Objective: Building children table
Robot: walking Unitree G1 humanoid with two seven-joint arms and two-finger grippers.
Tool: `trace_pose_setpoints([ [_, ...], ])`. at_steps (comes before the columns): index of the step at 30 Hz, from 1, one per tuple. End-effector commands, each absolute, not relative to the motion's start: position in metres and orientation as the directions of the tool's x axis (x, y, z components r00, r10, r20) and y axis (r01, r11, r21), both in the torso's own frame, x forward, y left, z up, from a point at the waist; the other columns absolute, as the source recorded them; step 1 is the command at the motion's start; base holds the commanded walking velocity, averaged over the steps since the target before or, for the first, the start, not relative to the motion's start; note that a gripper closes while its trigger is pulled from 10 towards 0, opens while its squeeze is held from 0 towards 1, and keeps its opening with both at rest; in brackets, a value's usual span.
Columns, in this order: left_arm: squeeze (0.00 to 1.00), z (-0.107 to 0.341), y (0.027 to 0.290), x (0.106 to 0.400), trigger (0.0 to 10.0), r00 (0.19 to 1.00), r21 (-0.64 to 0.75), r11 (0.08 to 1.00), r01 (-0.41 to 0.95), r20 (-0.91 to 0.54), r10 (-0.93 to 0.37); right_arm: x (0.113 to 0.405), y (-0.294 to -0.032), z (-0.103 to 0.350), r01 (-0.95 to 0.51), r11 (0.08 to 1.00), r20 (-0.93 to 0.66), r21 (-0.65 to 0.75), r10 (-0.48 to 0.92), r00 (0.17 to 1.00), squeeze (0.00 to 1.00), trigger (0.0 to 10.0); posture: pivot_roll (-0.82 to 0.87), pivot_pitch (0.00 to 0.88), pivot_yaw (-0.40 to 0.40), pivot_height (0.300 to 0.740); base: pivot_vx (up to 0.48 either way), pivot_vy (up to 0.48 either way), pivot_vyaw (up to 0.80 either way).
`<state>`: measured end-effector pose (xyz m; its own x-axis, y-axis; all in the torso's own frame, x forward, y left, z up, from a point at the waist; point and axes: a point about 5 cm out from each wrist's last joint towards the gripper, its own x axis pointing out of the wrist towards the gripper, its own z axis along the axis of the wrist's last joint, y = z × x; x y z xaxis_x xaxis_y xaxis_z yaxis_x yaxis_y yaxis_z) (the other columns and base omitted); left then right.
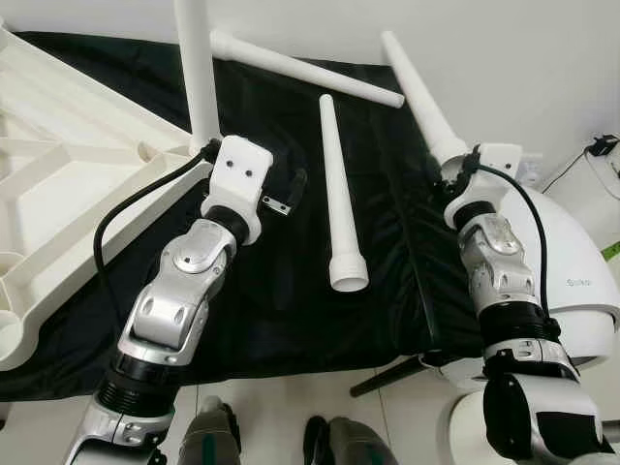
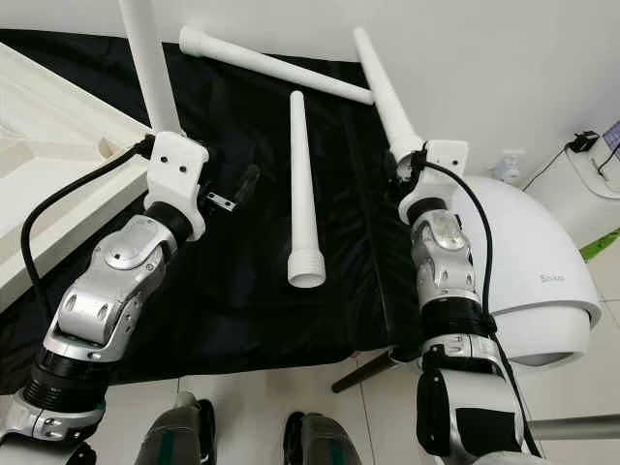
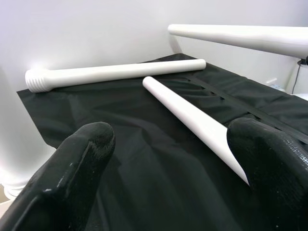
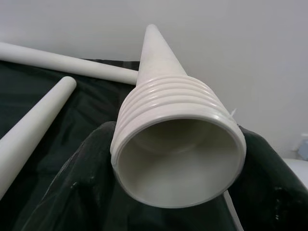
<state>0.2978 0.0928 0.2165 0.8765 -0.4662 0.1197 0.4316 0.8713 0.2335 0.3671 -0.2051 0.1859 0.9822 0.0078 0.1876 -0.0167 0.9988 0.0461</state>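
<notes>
Head view: the white tabletop [image 1: 58, 184] lies underside up at the left, ribs showing, overlapping the black cloth [image 1: 291, 310]. 1 leg [image 1: 198, 68] already stands upright in its corner. 2 tapered white legs lie loose on the cloth: the centre leg [image 1: 338, 194] with its open threaded end toward the robot, the far leg [image 1: 300, 68] crosswise near the wall. The right gripper [image 1: 453, 167] holds a fourth leg [image 1: 418, 92] up at an angle, by the cloth's right edge. A white domed appliance [image 2: 542, 281] beside it bears small grey lettering, too small to read.

Left wrist: the left gripper [image 3: 178, 168] hovers over bare cloth, fingers [image 3: 82, 168] spread wide, nothing between them.

Right wrist: black fingers [image 4: 72, 192] clamp the held leg's ridged, hollow end.
</notes>
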Motion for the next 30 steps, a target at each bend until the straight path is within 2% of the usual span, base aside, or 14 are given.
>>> trace_pose_setpoints([
  [1, 0.0, 0.214, 0.086, 0.293, 10.0, 0.833, 0.251, 0.821, 0.513, 0.089, -0.547, 0.366, -0.213, 0.188, 0.015, 0.999, 0.194, 0.037, -0.022, 0.981, 0.0, 10.0, 0.06, 0.124, -0.108, 0.74, 0.0, 0.0, 0.0],
  [5, 0.0, 0.213, 0.083, 0.291, 10.0, 0.824, 0.25, 0.811, 0.529, 0.08, -0.562, 0.363, -0.219, 0.178, 0.101, 0.993, 0.147, 0.059, -0.109, 0.983, 0.0, 10.0, 0.06, 0.12, -0.107, 0.74, 0.0, 0.0, 0.0],
  [17, 0.0, 0.212, 0.083, 0.288, 10.0, 0.815, 0.265, 0.799, 0.54, 0.072, -0.574, 0.356, -0.201, 0.166, 0.05, 0.997, 0.104, 0.051, -0.055, 0.993, 0.0, 10.0, 0.06, 0.117, -0.109, 0.74, 0.0, 0.0, 0.0],
  [21, 0.0, 0.21, 0.083, 0.287, 10.0, 0.813, 0.262, 0.797, 0.544, 0.068, -0.578, 0.346, -0.188, 0.15, 0.073, 0.995, 0.072, 0.065, -0.077, 0.994, 0.0, 10.0, 0.05, 0.119, -0.108, 0.74, 0.0, 0.0, 0.0],
  [30, 0.0, 0.211, 0.083, 0.286, 10.0, 0.81, 0.262, 0.793, 0.55, 0.066, -0.583, 0.338, -0.189, 0.15, 0.128, 0.99, 0.089, 0.06, -0.133, 0.987, 0.0, 10.0, 0.05, 0.129, -0.1, 0.74, 0.0, 0.0, 0.0],
])
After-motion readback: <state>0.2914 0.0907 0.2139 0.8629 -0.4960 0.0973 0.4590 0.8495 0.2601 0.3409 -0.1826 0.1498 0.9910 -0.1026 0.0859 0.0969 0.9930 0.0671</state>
